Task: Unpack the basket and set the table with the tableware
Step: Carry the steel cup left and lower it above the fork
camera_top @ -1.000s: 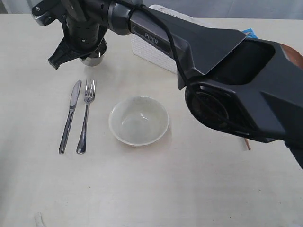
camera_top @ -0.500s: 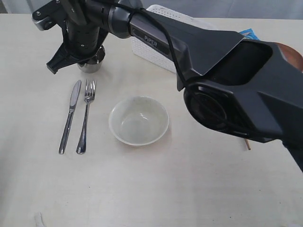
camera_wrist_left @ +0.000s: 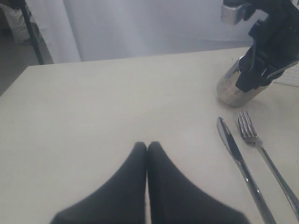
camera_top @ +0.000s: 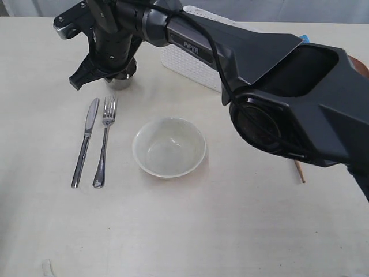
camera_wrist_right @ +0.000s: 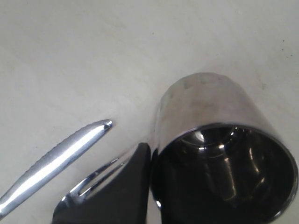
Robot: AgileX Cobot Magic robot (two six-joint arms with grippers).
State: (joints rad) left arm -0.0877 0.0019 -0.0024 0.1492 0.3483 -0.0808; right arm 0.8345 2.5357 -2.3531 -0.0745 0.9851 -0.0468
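Entry: mug [camera_top: 123, 79], seemingly being set down past the fork [camera_top: 104, 144]; right gripper [camera_top: 106, 70] pinched its rim. Next called for release and a straight lift. Left gripper [camera_wrist_left: 147, 149] was closed and empty.

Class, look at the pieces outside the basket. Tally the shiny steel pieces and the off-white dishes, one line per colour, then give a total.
Steel: 3 (knife, fork, mug)
Off-white: 1 (bowl)
Total: 4

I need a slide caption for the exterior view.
Right gripper grips the steel mug near the knife and fork; bowl beside them, basket behind.
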